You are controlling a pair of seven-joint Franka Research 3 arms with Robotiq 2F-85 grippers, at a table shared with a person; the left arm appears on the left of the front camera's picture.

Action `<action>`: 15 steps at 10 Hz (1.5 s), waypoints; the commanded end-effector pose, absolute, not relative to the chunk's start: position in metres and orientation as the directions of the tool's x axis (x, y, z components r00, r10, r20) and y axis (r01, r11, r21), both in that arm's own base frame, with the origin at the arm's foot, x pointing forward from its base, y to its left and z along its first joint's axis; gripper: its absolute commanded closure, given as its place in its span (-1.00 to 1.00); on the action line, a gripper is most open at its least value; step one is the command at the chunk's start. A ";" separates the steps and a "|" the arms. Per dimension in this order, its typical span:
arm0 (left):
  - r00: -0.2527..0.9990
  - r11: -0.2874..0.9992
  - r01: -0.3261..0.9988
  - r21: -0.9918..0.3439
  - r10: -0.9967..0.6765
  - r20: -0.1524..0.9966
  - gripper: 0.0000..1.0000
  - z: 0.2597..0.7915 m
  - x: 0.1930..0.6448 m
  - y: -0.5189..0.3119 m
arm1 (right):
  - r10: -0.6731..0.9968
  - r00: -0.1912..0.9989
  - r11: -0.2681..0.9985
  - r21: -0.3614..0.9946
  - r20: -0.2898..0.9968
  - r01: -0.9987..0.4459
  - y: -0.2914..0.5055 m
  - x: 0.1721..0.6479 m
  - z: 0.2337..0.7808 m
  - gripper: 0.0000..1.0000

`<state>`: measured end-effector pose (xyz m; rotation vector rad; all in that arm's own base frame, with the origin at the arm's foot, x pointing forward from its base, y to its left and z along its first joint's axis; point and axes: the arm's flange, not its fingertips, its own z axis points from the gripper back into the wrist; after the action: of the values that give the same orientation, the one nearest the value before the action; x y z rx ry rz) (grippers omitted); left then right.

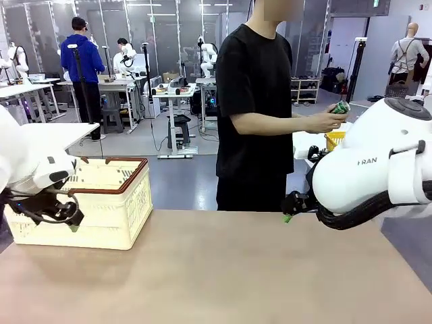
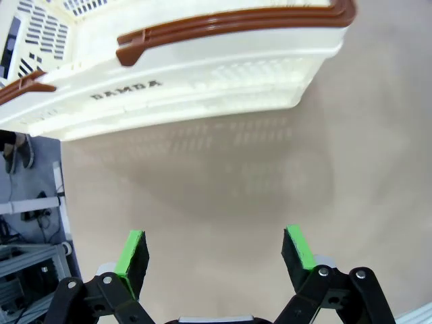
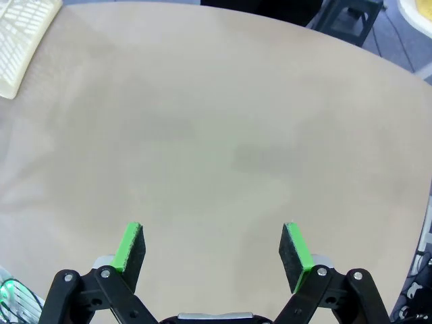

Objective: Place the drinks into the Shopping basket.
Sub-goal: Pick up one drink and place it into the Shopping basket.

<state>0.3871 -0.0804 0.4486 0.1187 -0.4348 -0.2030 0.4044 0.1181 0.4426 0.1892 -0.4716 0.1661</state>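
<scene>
Green can (image 1: 340,107) in person's hand (image 1: 322,122) | pickup not begun | my left hand (image 2: 216,246), right hand (image 3: 214,243) apart, empty | next: take can to basket (image 2: 202,74).

Tan table (image 1: 223,277) sweeps across the lower frame. Behind it, centre, stands a person in a black T-shirt (image 1: 253,94). Upper left, someone in a blue jacket (image 1: 81,59) stands among white desks (image 1: 125,86). A yellow basket (image 1: 333,140) peeks in at mid-right.

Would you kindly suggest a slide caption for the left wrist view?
Left gripper, fingers apart, poised over the table near the cream basket.
</scene>
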 end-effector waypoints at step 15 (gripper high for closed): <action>0.911 0.986 0.120 0.115 -0.155 0.383 -1.00 0.433 0.400 -0.040 | 0.099 0.888 0.968 0.163 0.449 -0.190 0.112 0.409 0.433 -1.00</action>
<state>0.4002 -0.0398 0.4325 0.0762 -0.3999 -0.1442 0.4085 0.1127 0.4331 0.2053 -0.4531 0.1503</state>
